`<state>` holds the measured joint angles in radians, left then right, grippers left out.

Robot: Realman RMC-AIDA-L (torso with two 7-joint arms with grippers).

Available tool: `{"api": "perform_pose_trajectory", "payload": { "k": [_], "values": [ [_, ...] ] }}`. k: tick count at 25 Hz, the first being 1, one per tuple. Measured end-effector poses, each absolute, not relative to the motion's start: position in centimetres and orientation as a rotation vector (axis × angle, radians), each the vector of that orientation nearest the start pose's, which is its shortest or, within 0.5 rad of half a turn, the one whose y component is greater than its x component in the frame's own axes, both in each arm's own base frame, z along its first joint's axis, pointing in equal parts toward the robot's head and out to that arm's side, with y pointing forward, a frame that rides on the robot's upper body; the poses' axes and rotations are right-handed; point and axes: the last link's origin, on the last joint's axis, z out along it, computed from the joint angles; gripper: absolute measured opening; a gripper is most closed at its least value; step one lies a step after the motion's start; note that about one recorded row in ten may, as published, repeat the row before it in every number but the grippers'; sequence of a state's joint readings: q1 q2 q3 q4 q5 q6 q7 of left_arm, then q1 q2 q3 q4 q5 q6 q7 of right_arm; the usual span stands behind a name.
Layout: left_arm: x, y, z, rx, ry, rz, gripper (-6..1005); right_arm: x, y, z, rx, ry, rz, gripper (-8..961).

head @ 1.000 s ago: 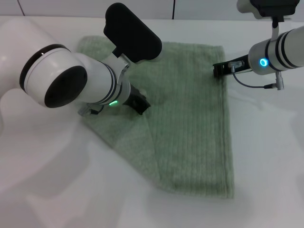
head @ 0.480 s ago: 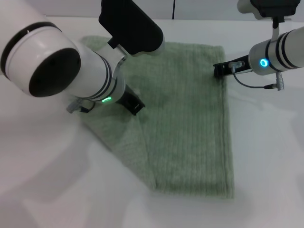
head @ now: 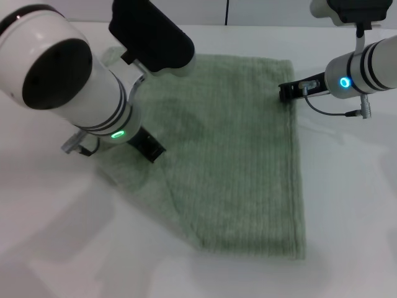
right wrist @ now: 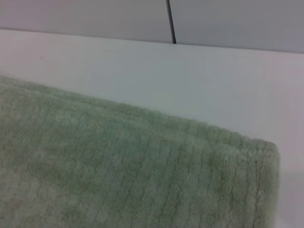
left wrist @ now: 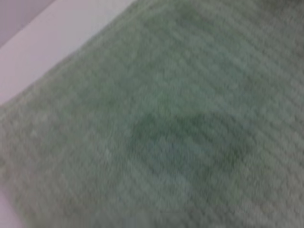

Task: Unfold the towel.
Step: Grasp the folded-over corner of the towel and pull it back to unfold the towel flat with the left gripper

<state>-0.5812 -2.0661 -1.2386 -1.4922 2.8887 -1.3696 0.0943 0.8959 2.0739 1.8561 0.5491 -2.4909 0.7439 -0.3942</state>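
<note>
The pale green towel point(head: 242, 161) lies on the white table point(head: 353, 205), its left part still folded over in a slanting flap. My left gripper point(head: 149, 148) is low on that flap near the towel's left edge and is shut on the towel's upper layer. My right gripper point(head: 286, 92) is at the towel's far right edge, shut on the hem there. The left wrist view is filled with the towel's ribbed cloth point(left wrist: 166, 118). The right wrist view shows the towel's far right corner point(right wrist: 118, 175) lying flat.
The white table runs around the towel on all sides, with a wall seam point(right wrist: 170, 21) behind it. My bulky left arm point(head: 68, 74) hangs over the towel's far left part and hides some of it.
My left gripper has moved to the left with the towel's flap, and the fold line has shifted left with it. The right arm has not moved.
</note>
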Motion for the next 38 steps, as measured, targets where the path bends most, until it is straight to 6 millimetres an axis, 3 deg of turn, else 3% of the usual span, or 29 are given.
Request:
{"api": "perform_pose_trajectory", "payload": {
  "k": [18, 27, 38],
  "values": [
    [-15.7, 32.6, -3.6, -2.283, -0.810, 0.807, 81, 21.6, 44.5, -5.8, -2.149, 1.284, -0.056, 0],
    [-15.9, 33.3, -2.3, -2.243, -0.886, 0.762, 81, 21.8, 44.4, -5.8, -2.147, 1.289, -0.059, -1],
    [-15.3, 32.8, -2.1, -2.236, -0.903, 0.738, 90, 22.0, 44.3, -5.7, -2.145, 1.290, -0.061, 0]
  ]
}}
